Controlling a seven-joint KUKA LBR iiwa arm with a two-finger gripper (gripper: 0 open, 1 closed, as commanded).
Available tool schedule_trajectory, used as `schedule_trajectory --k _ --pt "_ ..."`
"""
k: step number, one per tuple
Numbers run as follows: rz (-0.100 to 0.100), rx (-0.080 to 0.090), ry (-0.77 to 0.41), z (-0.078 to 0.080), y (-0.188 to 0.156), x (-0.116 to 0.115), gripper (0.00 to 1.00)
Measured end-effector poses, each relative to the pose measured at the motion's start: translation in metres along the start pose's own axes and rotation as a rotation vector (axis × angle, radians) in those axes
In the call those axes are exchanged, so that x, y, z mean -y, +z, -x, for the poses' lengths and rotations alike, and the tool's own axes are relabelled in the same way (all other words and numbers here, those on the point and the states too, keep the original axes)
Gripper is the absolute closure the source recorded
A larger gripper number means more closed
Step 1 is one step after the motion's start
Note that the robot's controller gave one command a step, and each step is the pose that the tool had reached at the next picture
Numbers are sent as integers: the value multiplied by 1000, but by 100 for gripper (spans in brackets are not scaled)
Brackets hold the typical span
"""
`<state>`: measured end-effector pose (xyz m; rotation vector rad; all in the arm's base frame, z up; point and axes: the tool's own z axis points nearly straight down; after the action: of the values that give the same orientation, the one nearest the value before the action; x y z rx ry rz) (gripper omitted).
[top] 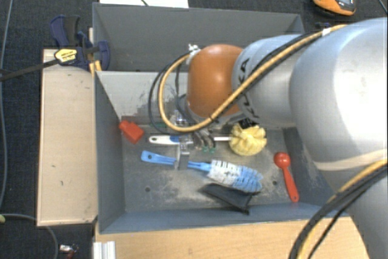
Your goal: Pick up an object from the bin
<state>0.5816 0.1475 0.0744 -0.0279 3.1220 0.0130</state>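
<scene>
My gripper [193, 144] reaches down under the arm's orange cover to the bin floor, left of the middle. It is right over the handle of a blue dish brush [159, 158], whose blue and white bristle head points right. Just above it lies a small white and blue handled tool [160, 139], its middle hidden by the gripper. The tool's yellow lumpy head [247, 139] lies close on the gripper's right. I see nothing held.
An orange block [130, 130] lies by the left wall. A black flat piece [227, 196] lies by the front wall under the brush head. A red spoon [286, 174] is at the right. The arm covers the bin's back right.
</scene>
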Motion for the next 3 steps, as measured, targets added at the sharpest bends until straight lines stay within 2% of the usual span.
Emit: schedule_trajectory --k 1,3 --pt "0 1 3 3 -3 5 100" --pt "0 -2 5 2 -13 5 100"
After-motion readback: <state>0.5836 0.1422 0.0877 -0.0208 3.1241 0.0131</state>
